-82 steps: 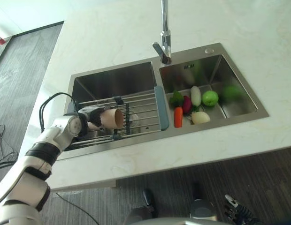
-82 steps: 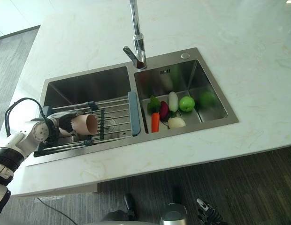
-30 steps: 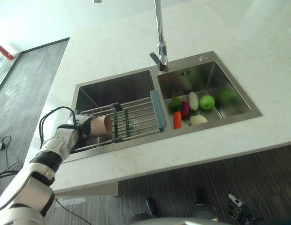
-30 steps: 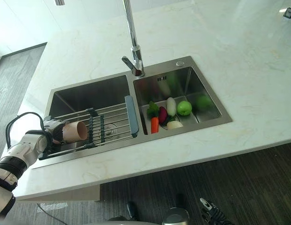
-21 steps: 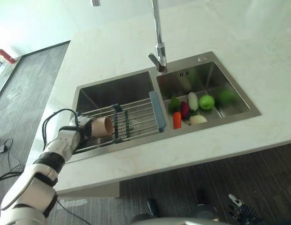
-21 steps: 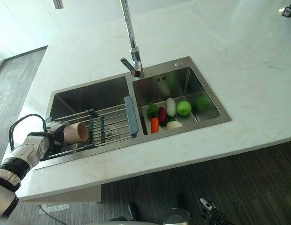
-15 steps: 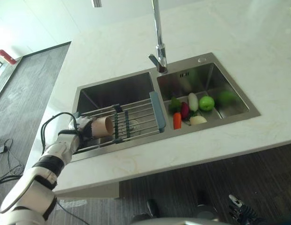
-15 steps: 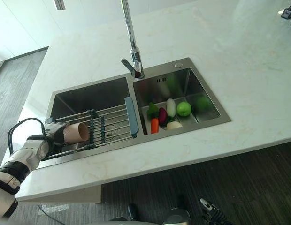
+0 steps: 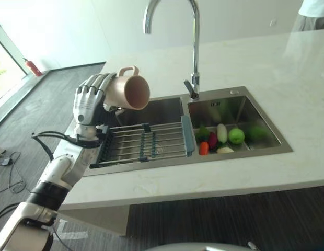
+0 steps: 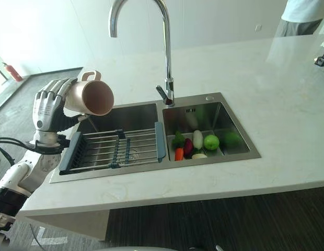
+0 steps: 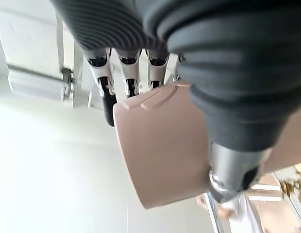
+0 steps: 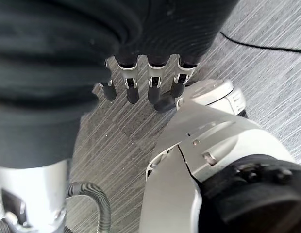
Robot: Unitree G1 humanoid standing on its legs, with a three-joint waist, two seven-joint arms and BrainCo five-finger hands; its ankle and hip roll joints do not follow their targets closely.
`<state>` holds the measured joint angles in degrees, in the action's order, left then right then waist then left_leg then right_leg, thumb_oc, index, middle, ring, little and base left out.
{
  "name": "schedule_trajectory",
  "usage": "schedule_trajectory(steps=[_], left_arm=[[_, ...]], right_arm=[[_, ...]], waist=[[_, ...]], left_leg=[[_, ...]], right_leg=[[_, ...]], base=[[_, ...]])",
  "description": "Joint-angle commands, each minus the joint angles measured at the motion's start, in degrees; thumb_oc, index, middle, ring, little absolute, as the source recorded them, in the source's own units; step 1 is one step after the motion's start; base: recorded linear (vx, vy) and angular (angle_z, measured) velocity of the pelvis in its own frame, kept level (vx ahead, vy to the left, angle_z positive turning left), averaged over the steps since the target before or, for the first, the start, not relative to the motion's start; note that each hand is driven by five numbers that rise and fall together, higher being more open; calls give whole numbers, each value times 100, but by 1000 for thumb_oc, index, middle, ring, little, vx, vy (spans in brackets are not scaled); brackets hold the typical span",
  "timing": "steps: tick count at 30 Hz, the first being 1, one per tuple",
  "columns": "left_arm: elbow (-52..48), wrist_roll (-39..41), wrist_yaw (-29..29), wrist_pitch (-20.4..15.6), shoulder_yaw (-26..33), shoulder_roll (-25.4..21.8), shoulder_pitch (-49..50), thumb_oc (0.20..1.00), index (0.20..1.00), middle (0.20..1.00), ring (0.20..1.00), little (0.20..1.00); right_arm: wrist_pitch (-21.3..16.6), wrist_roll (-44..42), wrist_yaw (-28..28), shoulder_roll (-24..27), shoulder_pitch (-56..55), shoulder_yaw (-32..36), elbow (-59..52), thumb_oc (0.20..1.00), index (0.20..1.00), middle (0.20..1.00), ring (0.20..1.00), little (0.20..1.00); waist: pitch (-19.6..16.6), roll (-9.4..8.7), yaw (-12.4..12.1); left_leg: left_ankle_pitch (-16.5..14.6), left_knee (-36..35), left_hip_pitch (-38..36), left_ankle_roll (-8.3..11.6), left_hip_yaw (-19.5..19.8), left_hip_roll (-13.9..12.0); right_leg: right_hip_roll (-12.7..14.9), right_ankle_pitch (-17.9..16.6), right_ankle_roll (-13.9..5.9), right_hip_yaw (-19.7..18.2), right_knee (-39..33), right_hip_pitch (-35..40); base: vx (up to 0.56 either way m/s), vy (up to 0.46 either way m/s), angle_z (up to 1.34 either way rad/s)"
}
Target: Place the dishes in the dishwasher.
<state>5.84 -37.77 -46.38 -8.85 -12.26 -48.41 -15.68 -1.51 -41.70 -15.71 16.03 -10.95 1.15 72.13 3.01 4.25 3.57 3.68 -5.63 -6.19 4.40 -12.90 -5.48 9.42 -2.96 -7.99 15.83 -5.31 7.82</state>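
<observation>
Up from the rack (image 9: 146, 144) in the sink (image 9: 167, 107) goes the pink cup (image 9: 129, 92), now high above the counter with the left hand (image 9: 88, 99) wrapped round it, while the right hand (image 12: 141, 82) hangs with loose fingers.

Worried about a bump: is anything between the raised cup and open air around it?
Only the left hand touches it. The left hand holds the cup raised above the sink rack. The tap stands beside it, apart. No dishwasher is in sight.
</observation>
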Motion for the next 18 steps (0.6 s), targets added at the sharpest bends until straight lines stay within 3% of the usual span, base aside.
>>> schedule_trajectory(steps=[1,7,9,13,15,16,18], left_arm=[[-280,-33,-586,173,862,-113,-517,200,200,200,200,200],[-744,109,-1271,354,2032,156,413,200,200,200,200,200],[-771,361,-1596,424,2654,288,1014,200,200,200,200,200],[-824,683,-1364,66,2930,421,1441,200,200,200,200,200],[-781,920,-1421,-280,2847,516,1422,200,200,200,200,200],[-737,1163,-1373,-529,2811,633,1397,200,200,200,200,200],[-850,1416,-1227,-1123,2716,1129,1510,200,200,200,200,200]], right_arm=[[63,-116,11,-199,273,168,216,1000,1000,1000,1000,1000],[152,12,59,-323,156,107,39,1000,1000,1000,1000,1000],[358,130,150,-262,160,-23,-240,1000,1000,1000,1000,1000],[500,188,310,-175,165,-178,-623,1000,1000,1000,1000,1000],[444,70,430,-122,257,-259,-736,1000,1000,1000,1000,1000],[450,36,508,-89,316,-252,-780,1000,1000,1000,1000,1000],[610,-65,608,-65,440,-99,-919,1000,1000,1000,1000,1000]], waist=[[218,-68,-109],[191,-161,-373],[294,-217,-604],[574,-176,-875],[754,-156,-975],[809,-217,-971],[883,-485,-920]], left_leg=[[-738,130,-291,119,166,-145],[-716,301,-309,227,349,-336],[-668,783,15,412,710,-541],[-214,847,584,666,1083,-712],[5,719,847,705,973,-666],[-165,943,897,611,709,-502],[-1057,2120,917,90,256,40]], right_leg=[[300,539,-266,173,345,35],[98,694,-88,197,311,215],[-152,858,180,142,414,215],[-501,1123,439,302,634,240],[-614,1157,507,464,576,276],[-572,1128,532,651,519,290],[-333,922,615,948,576,81]], base=[[19,-101,9],[-40,-194,13],[-188,-389,46],[-204,-203,106],[-328,-156,190],[-385,-130,214],[-429,-133,174]])
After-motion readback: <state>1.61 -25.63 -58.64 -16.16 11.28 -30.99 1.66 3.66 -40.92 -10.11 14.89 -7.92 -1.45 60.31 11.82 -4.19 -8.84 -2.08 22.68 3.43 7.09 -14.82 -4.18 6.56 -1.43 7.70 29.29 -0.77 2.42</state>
